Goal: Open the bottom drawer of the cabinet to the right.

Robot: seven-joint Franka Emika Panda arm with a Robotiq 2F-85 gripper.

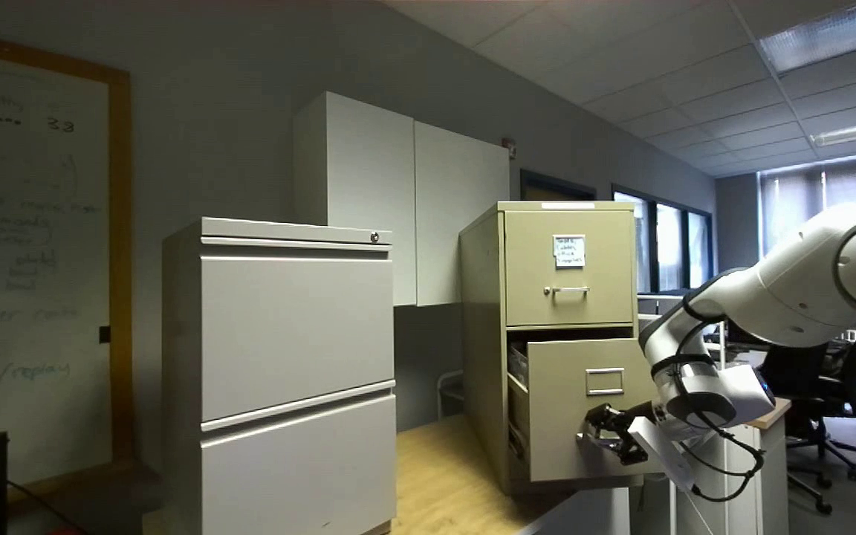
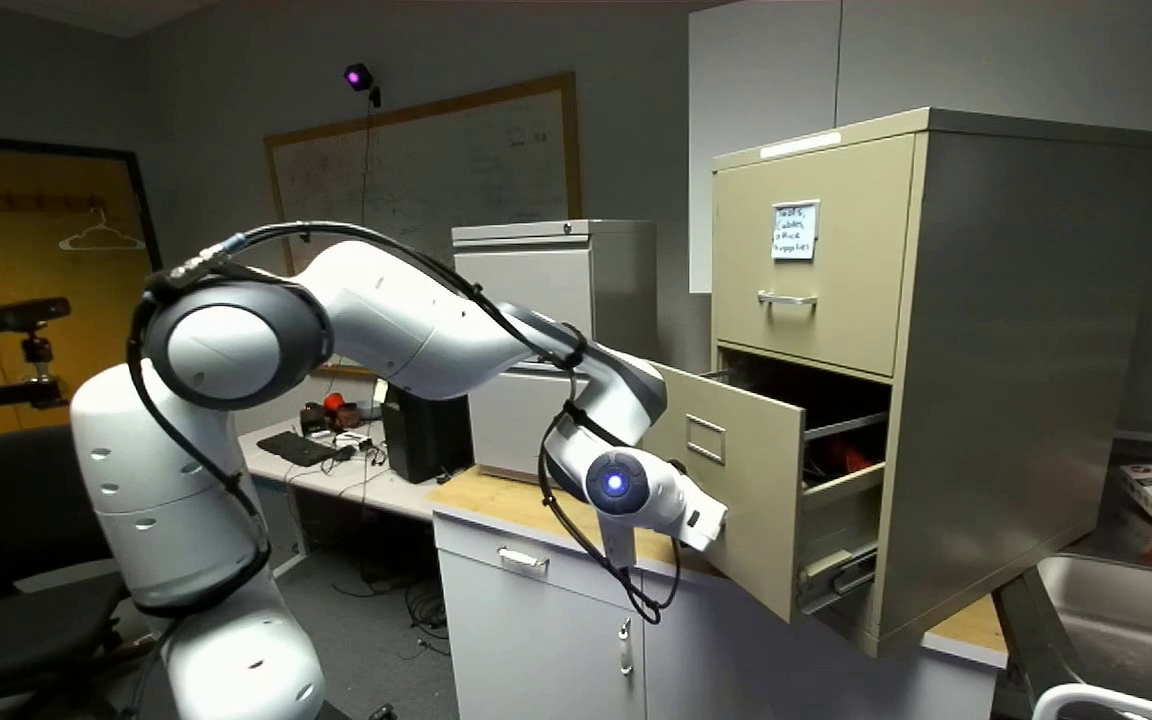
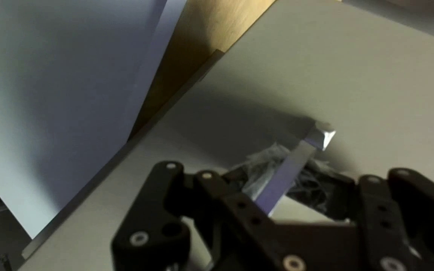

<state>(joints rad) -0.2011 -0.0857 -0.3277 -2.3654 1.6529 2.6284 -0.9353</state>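
Opening is at an early stage, and in my judgement not ready for sign-off. The bottom drawer (image 1: 562,405), a flat tan-beige metal front, lies between four and five o'clock in both exterior views, drawn out from the narrow tan-beige metal filing cabinet (image 2: 1021,350) far enough to expose its side wall (image 2: 836,525). The tan-beige metal top drawer with white label card (image 1: 524,267) is closed above it. The black jointed gripper (image 3: 288,180) is closed about the silver metal bar handle (image 3: 295,160), the bar's thickness apart, apparently touching it on both sides. Outstanding: any further travel required, then release and withdrawal; full extension cannot be confirmed. Edges: in the wrist view the drawer's long edge runs from eight to one o'clock; beyond it, between nine and ten, is a smooth pale panel (image 3: 51,113), its unit not identifiable. In an exterior view the wide light grey metal two-drawer cabinet (image 1: 298,334), at eight o'clock, stands well apart from the drawer, with light wood countertop (image 1: 435,475) between. The jointed white arm (image 1: 807,282) itself occupies the room ahead of the drawer; the slack black cable loop (image 1: 758,459), at four o'clock, could snag on retreat.
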